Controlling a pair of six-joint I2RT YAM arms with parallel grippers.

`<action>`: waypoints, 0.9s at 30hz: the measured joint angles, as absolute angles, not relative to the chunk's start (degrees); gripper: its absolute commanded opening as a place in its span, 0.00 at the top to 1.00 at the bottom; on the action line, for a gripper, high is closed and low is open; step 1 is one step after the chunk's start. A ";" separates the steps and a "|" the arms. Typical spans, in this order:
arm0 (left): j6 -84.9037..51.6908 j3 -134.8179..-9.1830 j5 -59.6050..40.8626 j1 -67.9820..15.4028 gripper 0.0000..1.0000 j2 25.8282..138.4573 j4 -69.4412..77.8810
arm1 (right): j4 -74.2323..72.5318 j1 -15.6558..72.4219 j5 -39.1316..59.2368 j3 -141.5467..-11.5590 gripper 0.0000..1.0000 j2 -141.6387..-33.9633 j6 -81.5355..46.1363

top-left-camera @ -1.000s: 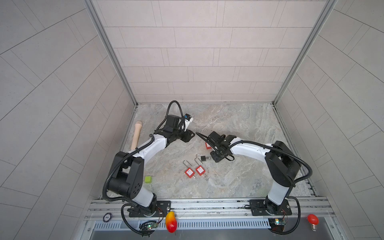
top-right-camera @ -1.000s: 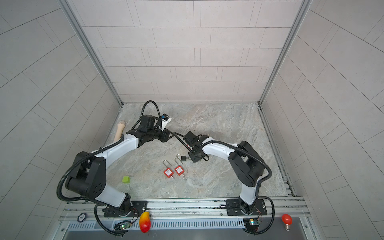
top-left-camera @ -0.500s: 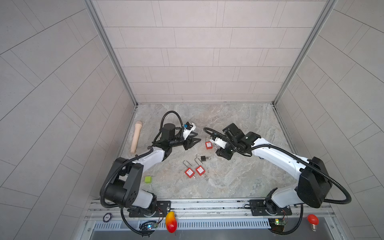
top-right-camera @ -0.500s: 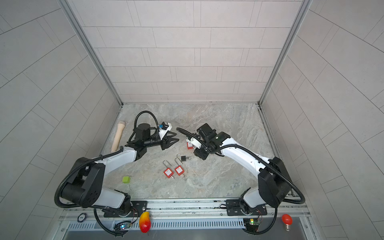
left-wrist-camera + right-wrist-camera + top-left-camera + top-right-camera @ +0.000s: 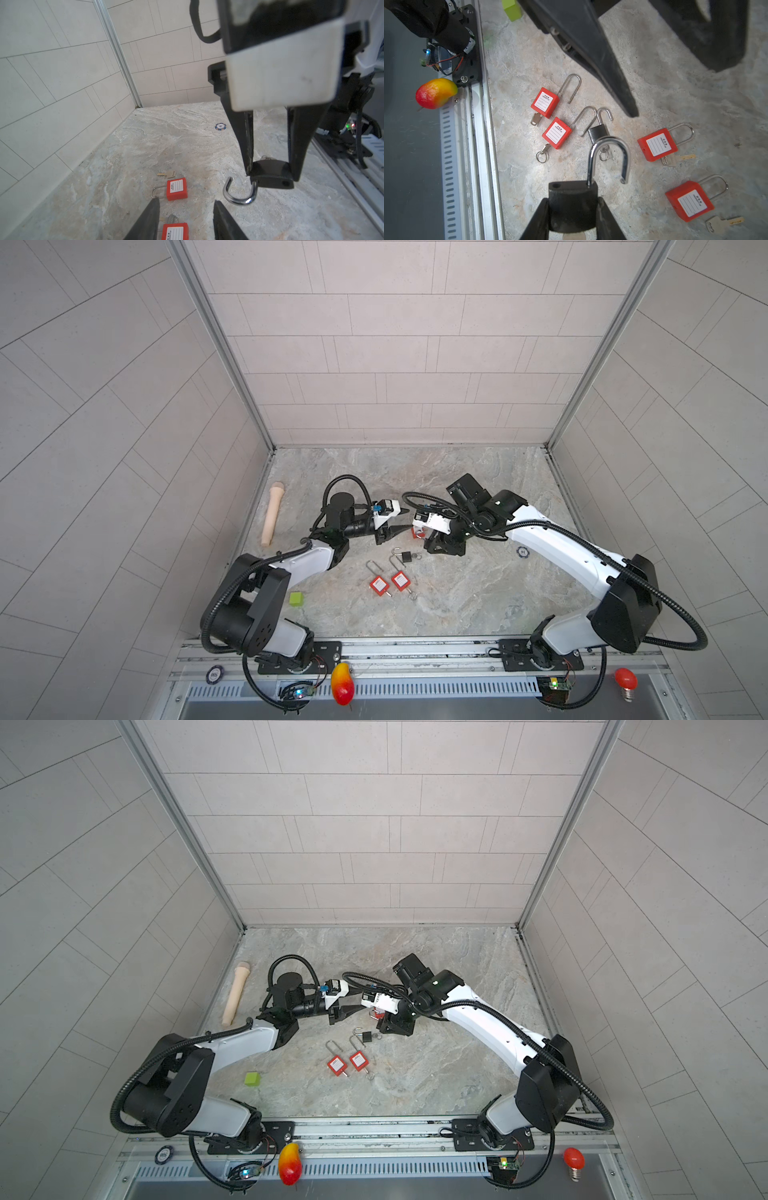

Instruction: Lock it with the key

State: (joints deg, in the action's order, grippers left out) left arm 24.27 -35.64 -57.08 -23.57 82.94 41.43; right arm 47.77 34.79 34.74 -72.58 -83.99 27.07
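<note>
The right pincer [image 5: 441,546] is hiding its padlock [image 5: 573,205] in both top views. An edge is cutting off the key [image 5: 574,236].

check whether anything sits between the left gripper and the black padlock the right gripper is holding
Nothing visible does. The black padlock, gripped by the right gripper, hangs above the floor with its open shackle pointing toward the open left gripper; only air lies between. The red padlocks lie on the floor below.
</note>
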 measured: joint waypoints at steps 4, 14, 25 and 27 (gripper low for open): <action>31.27 -35.59 -55.51 -24.18 0.53 80.03 37.21 | 49.71 33.85 36.64 -73.38 0.79 -84.55 28.95; 47.68 -35.55 -51.79 -27.03 0.53 75.64 24.36 | 52.25 32.71 39.35 -76.20 0.80 -85.84 31.94; 50.85 -35.55 -49.56 -28.75 0.53 75.61 24.88 | 53.58 32.71 41.60 -77.14 0.82 -87.72 32.82; 50.85 -35.55 -49.54 -29.15 0.54 75.53 25.28 | 53.80 32.71 41.82 -77.14 0.82 -87.77 32.82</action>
State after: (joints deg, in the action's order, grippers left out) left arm 50.85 -35.55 -49.54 -29.15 75.53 25.28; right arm 53.80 32.71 41.82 -77.14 -87.77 32.82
